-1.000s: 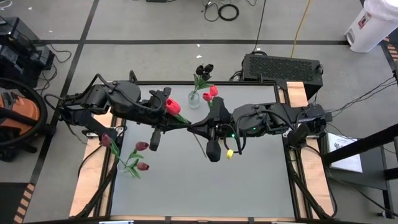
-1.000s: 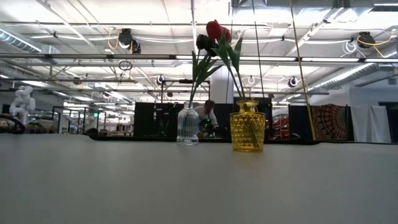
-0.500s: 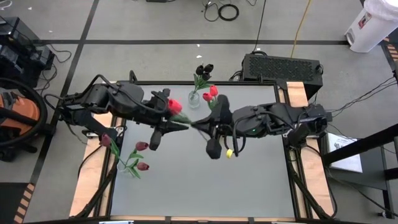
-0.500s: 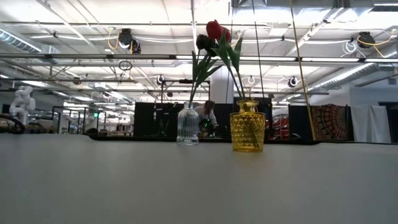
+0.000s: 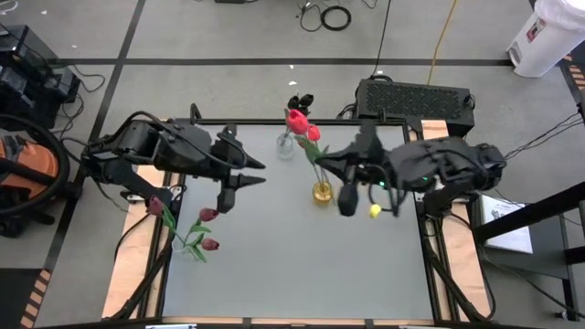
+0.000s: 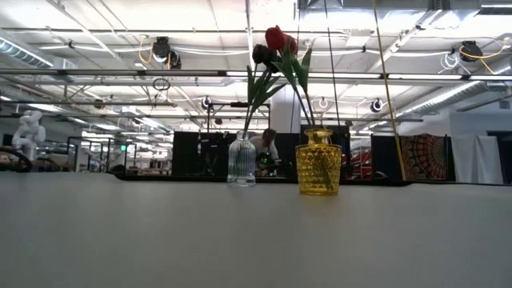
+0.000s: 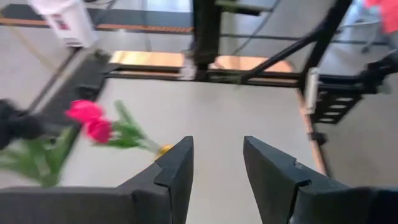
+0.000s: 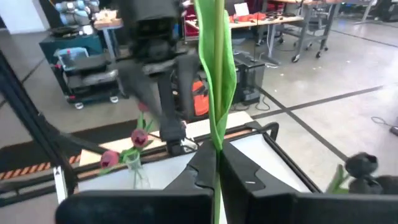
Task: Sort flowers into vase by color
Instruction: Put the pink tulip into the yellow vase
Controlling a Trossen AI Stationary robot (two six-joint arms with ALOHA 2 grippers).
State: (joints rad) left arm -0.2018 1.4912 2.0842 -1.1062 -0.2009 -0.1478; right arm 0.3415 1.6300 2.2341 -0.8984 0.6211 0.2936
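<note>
Fingers [image 8: 205,177] of dark plastic pinch a thin green stem [image 8: 217,74].

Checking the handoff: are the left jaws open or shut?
Open: the left wrist view shows a clear gap at the left gripper, nothing held.

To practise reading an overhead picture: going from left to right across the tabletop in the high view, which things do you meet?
Vase of maroon tulips → left tool, open and empty → clear glass vase → yellow vase → right tool, shut on a tulip stem.
</note>
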